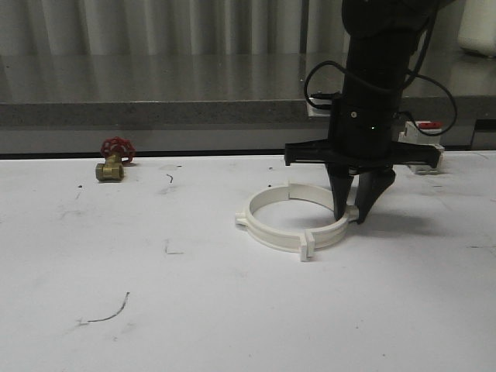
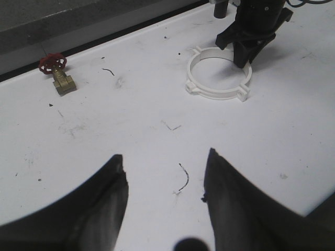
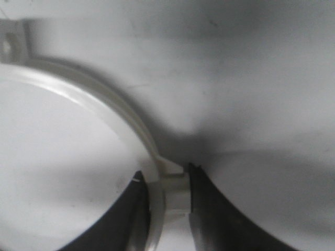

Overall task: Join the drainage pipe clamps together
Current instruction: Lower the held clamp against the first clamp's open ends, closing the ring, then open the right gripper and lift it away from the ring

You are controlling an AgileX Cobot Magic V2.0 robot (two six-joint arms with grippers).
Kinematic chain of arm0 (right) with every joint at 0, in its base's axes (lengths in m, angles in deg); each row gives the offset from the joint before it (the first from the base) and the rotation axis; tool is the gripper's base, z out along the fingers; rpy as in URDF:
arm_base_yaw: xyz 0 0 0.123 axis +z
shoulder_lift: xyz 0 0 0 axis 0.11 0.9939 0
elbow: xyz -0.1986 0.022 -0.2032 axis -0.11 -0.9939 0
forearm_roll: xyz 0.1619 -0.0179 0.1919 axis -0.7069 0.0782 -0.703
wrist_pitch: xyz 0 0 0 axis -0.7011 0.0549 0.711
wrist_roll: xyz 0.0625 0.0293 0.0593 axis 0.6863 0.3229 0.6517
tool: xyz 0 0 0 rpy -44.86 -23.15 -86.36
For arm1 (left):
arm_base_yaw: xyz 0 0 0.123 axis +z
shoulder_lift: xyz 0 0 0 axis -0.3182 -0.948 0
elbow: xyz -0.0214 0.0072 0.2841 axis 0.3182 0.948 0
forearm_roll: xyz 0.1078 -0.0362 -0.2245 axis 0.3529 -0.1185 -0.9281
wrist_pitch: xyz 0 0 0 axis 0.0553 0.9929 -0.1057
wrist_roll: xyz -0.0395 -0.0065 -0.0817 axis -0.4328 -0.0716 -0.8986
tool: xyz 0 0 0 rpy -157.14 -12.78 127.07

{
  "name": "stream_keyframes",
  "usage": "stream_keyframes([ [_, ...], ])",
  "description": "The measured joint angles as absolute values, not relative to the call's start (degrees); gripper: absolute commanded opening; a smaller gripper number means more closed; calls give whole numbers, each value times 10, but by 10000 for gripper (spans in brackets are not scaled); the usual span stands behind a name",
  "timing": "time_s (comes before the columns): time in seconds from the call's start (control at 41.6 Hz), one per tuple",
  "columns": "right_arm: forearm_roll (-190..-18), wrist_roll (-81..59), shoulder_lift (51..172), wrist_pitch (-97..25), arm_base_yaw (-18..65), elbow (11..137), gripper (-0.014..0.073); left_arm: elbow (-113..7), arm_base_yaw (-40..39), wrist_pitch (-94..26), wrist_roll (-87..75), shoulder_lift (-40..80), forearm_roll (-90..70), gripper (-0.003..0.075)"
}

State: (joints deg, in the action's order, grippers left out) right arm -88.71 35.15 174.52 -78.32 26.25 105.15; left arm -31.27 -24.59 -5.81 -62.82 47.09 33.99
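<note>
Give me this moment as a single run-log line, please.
right gripper: shut on clamps, at ring's right wall | clamps: ring on table | left gripper: open, above table | valve: far left

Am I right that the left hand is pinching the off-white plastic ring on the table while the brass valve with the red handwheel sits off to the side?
Not quite: the right hand pinches the off-white plastic ring, as the front view shows. The brass valve with the red handwheel does sit aside.
</note>
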Motion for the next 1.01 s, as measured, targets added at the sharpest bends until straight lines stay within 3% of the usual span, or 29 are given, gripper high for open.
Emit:
stream_keyframes([
  [0.842, -887, 351, 1745, -783, 262, 1051, 188, -313, -246, -58, -628, 471, 340, 335],
  [1.011, -887, 351, 1745, -783, 262, 1051, 264, -313, -246, -58, -628, 471, 340, 335],
])
